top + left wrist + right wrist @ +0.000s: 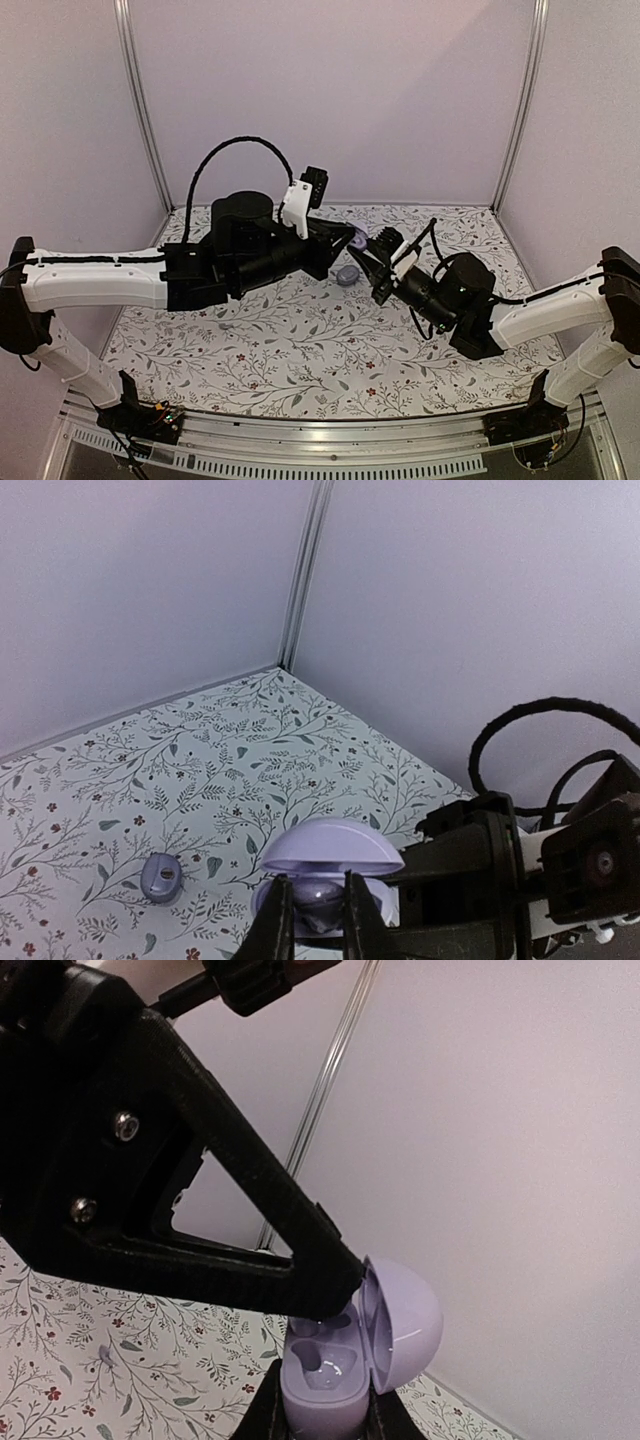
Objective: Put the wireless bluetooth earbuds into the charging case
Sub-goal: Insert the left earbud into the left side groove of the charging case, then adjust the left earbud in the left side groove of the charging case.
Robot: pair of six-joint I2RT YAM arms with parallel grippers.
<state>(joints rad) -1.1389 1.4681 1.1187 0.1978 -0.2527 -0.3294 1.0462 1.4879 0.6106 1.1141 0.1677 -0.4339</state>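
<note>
The charging case [322, 1375] hangs open above the tabletop [300, 360], lid tipped back, its base pinched between the fingers of the right gripper [320, 1418]. We can see into its wells, and they look empty, though the gloss makes us unsure. The left gripper [318, 925] points its tips at the mouth of the case, fingers nearly together; whether a bud sits between them we cannot tell. A rounded grey-purple holder lies on the tabletop. We judge the first insertion is in hand. Next we would need the tips lined up over a well and a gentle release.
</note>
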